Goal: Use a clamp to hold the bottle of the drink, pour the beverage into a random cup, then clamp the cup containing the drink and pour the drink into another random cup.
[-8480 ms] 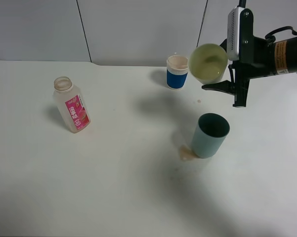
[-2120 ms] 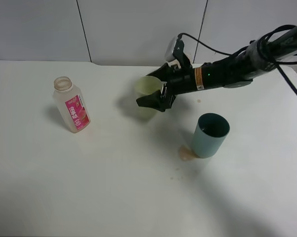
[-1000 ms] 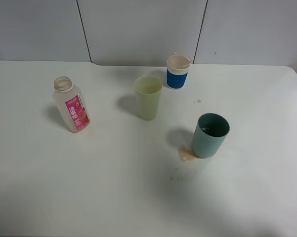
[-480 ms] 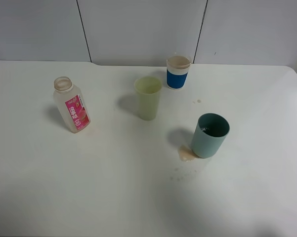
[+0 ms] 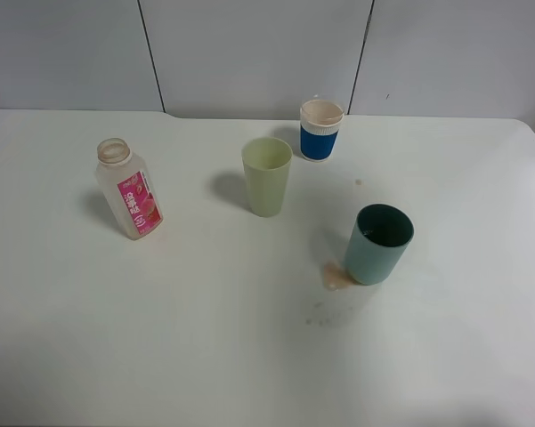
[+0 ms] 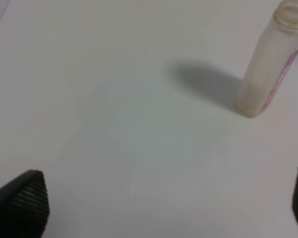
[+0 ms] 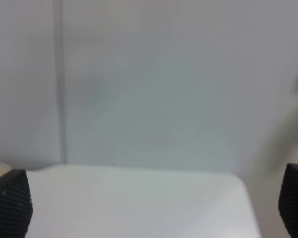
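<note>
- Standing upright again on the white table, the pale green cup is free of the right arm, which has left the overhead view.
- Teal cup stays beside a small spill; the bottle and blue-banded cup are unmoved.
- Left gripper and right gripper both gape, holding nothing.

Both arms outside exterior high view. Left gripper: 2 fingertips at frame edges, spread wide, nothing between. Right gripper: 2 fingertips likewise wide apart, empty, aimed level.
</note>
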Tool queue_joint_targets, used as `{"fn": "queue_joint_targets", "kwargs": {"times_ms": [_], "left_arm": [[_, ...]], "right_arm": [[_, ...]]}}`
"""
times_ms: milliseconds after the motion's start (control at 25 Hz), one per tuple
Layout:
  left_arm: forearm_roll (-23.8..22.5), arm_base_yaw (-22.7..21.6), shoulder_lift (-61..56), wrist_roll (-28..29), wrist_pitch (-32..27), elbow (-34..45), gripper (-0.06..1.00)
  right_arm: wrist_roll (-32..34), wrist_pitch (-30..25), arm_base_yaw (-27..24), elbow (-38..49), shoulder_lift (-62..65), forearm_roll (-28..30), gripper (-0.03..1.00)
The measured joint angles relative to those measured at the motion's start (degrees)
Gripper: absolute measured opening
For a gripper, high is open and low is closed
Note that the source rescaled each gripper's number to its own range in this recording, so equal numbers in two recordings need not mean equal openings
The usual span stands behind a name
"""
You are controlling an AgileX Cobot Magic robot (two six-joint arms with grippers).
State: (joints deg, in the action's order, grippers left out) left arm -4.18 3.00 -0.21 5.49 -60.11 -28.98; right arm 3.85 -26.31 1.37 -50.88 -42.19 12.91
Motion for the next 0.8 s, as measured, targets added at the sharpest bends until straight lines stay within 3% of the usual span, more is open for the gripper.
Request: {"fn": "queue_joint_targets", "kwargs": {"times_ms": [200,360,800], "left_arm": [[0.0,0.0,0.0,0.0,0.0,0.0,1.00],[0.0,0.0,0.0,0.0,0.0,0.0,1.00],[0.0,0.0,0.0,0.0,0.0,0.0,1.00]], "right_arm": [[-3.0,-4.1,-4.5,4.3,10.8,-2.7,1.00],[-3.9,-8.5,-4.6,6.8,18.0,-4.6,1.00],[-3.9,-22.5,-4.6,12.8,33.7,-2.9,1.00]]}}
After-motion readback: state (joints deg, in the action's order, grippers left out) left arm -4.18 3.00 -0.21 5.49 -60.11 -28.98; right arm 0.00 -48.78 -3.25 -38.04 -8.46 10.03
